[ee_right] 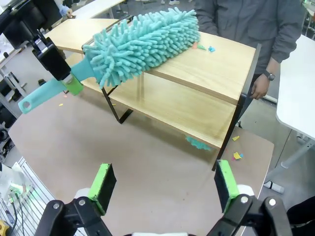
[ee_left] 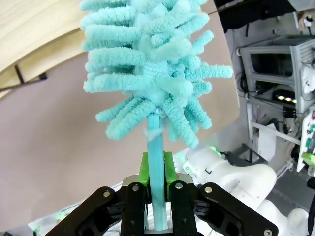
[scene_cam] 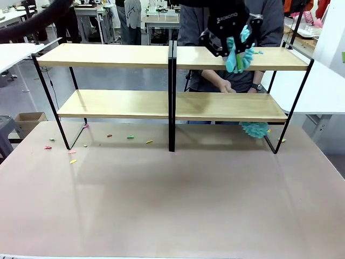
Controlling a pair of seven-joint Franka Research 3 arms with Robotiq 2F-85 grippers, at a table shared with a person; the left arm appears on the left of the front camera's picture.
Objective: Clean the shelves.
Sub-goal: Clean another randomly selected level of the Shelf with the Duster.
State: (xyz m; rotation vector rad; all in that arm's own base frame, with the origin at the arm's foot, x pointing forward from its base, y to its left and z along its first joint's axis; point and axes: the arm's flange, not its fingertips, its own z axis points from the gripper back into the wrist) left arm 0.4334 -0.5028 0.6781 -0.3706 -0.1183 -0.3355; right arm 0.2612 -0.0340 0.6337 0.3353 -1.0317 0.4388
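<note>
- The left hand [ee_left: 157, 169] pinches the blue duster [ee_left: 147, 64] by its stick.
- The right hand [ee_right: 165, 184] is spread wide, holding nothing.
- The shelves [scene_cam: 108, 55] stand on the worktop [scene_cam: 172, 205].
- A fluffy blue thing [scene_cam: 253, 129] peeks out under the low board, half hidden.

One marking is read: "ROBOTIQ", in white letters on the black body of the left gripper [scene_cam: 235, 47]. No other text or number is found legible.
</note>
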